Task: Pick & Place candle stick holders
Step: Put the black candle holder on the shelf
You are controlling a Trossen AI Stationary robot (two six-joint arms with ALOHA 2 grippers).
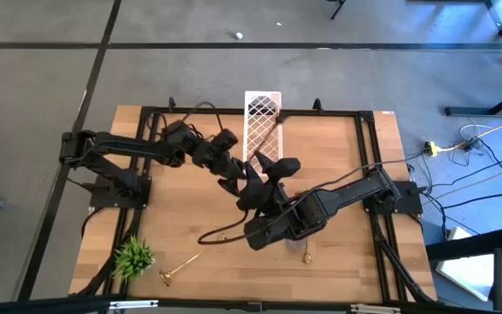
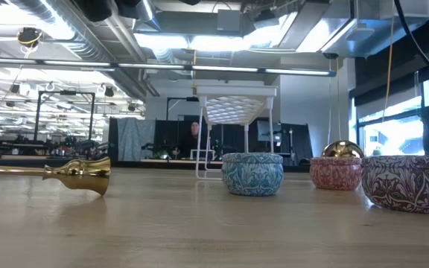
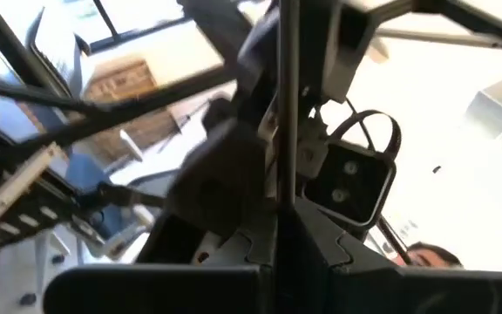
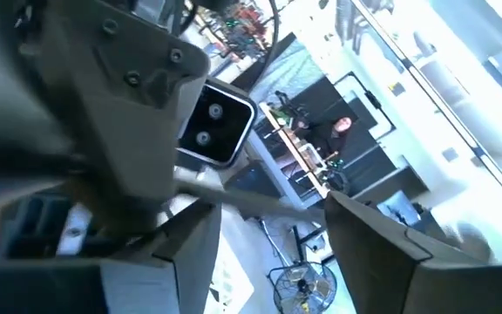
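1. The left gripper (image 3: 277, 234) is over the middle of the table (image 1: 181, 218), its fingers clamped together on the thin stem of the black holder (image 3: 287, 105).
2. The stem rises straight out from between those fingers in the left wrist view.
3. The right gripper (image 4: 268, 208) meets the left one at the same spot. Its fingers (image 4: 382, 253) stand apart, with the stem crossing the gap between them. Whether they touch it cannot be told.
4. From above, the two arms reach in from opposite sides and overlap at mid-table, just in front of the white rack (image 1: 263, 118) at the far edge.
5. One gold holder (image 1: 178, 267) lies flat near the front edge, beside the green plant (image 1: 133, 255).
6. A second gold piece (image 1: 306, 254) lies just in front of the right arm.
7. The low view shows a blue bowl (image 2: 252, 173), a pink bowl (image 2: 336, 173) and a dark red bowl (image 2: 408, 183) standing in a row on the table.
8. A person (image 2: 194, 134) is in the room beyond.
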